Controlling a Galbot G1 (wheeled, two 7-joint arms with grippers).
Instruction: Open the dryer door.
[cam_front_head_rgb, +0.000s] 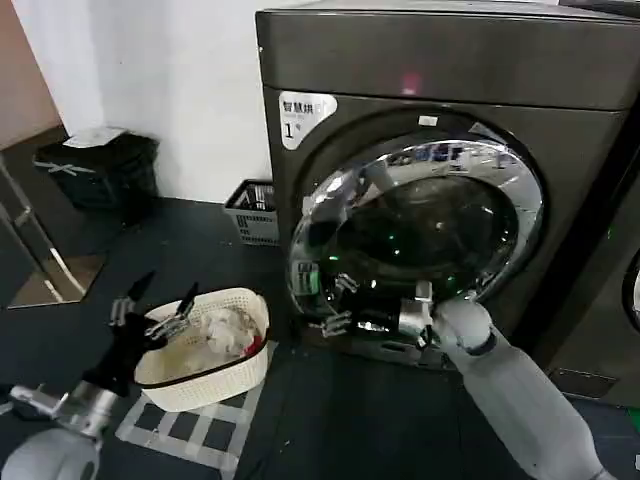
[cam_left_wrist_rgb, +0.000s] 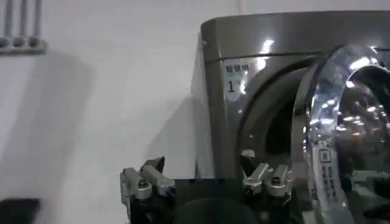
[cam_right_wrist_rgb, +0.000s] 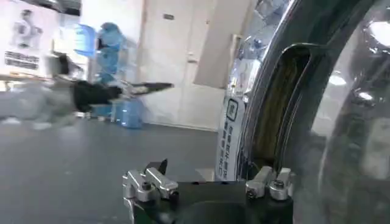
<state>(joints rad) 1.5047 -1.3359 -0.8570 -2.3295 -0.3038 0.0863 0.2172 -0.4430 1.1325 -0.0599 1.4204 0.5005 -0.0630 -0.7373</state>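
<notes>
One gripper doing the work: right gripper (cam_front_head_rgb: 340, 305), fingers spread, hooked at the dryer door (cam_front_head_rgb: 420, 225) rim around 7 o'clock. Pull steadily outward, following the hinge arc.

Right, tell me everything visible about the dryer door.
The dryer door is a large round porthole with a wide, shiny chrome rim around dark tinted glass that reflects the room. It is swung partly ajar, its left edge standing off the front of the dark metallic dryer, as the left wrist view shows, with a sticker on that edge. The right end effector, open, is at the rim's lower left. Contact is unclear.
</notes>
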